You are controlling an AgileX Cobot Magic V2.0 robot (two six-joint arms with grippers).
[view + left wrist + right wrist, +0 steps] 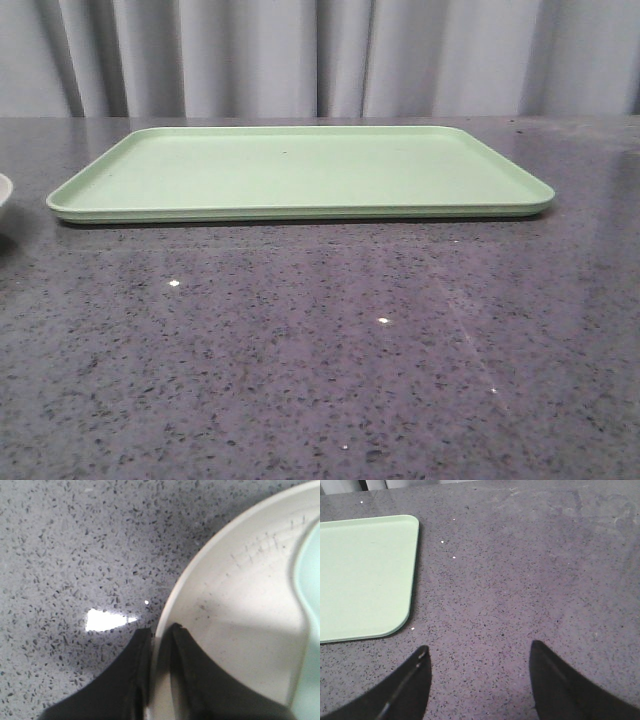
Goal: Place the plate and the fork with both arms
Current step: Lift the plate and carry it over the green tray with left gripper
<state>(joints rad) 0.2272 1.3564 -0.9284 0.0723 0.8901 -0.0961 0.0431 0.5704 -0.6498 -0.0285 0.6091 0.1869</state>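
Observation:
The plate, off-white and shallow, fills one side of the left wrist view. My left gripper is shut on its rim, one black finger outside and one inside the dish. In the front view only a sliver of the plate shows at the far left edge, resting on the table. My right gripper hangs open over bare speckled tabletop with nothing between its fingers. The fork is out of view. Neither arm shows in the front view.
A flat light-green tray lies across the back middle of the grey speckled table; its rounded corner is beside the right gripper. A pale mint-blue object lies inside the plate. Grey curtains hang behind.

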